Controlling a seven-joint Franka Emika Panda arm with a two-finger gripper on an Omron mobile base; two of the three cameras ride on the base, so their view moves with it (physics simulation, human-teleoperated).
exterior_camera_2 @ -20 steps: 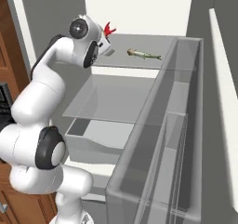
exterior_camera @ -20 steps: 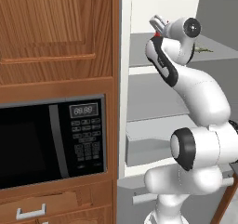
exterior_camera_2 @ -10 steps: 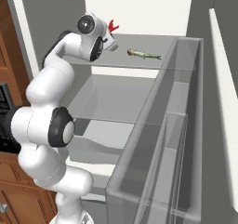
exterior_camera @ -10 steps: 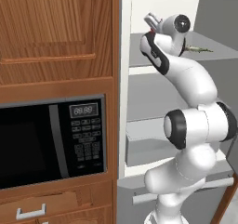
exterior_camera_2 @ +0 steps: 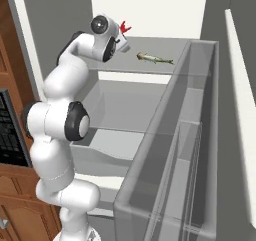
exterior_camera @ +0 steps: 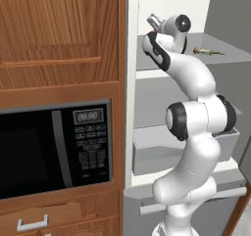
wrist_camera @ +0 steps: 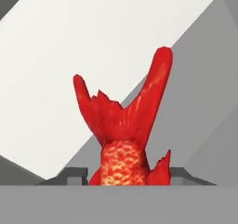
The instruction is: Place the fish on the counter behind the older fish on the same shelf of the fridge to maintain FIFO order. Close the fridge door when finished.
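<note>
- Up at the top shelf [exterior_camera_2: 150,71] of the open fridge [exterior_camera_2: 150,15], the claw [exterior_camera_2: 123,36] is clamped on the fish [exterior_camera_2: 125,28], whose red forked tail sticks out past the fingertips.
- From the hand view, the fish [wrist_camera: 124,139] fills the middle, its scaled orange body sitting between the two dark finger tips and its tail fanning away from them.
- Relative to the older fish [exterior_camera_2: 155,59], the claw and its red-orange load hang to the left of it, apart from it, above the shelf's left part; I cannot tell how far back they sit.
- The older fish [exterior_camera: 208,51] lies flat on that same shelf [exterior_camera: 215,59], a thin greenish sliver.
- To the right of the older fish, the fridge door [exterior_camera_2: 175,155] stands open with its see-through bins facing in.
</note>
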